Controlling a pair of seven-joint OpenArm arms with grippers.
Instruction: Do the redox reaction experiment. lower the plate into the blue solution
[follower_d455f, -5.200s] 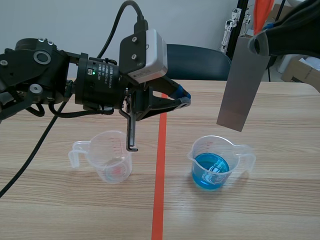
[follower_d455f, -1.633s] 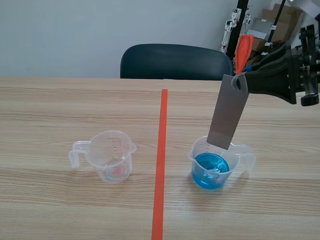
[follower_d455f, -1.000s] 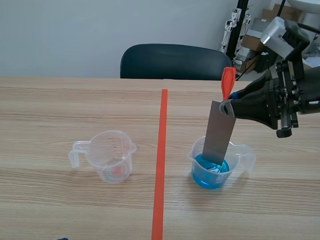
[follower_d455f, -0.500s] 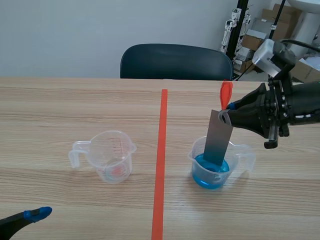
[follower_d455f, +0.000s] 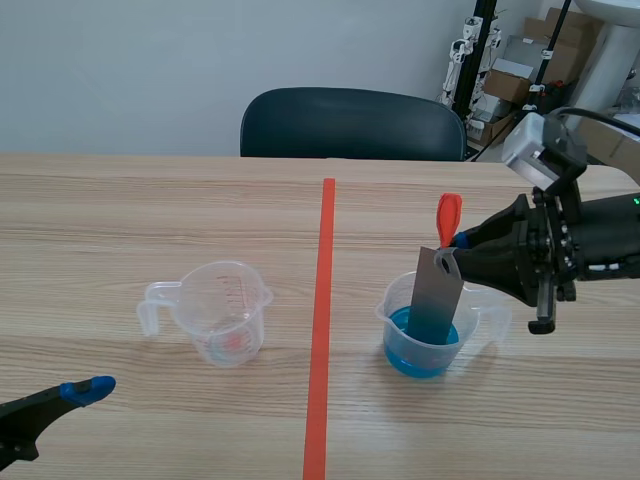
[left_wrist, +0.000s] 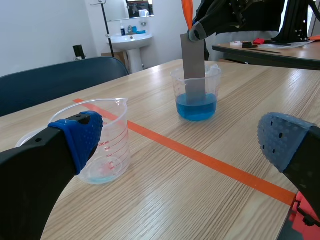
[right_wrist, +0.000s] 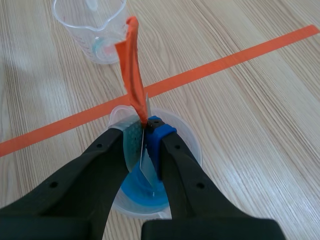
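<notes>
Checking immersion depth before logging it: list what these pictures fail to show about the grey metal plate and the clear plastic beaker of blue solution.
1. Lower end of the grey metal plate: scene view, sunk in the blue solution; contact with the floor of the clear plastic beaker cannot be told.
2. Plate face: right wrist view, edge-on, hidden between fingers of the right gripper.

The plate (follower_d455f: 437, 295) blurs away at its lower end inside the beaker of blue solution (follower_d455f: 398, 305). Above that beaker, the right gripper (follower_d455f: 447, 257) covers its top corner.
</notes>
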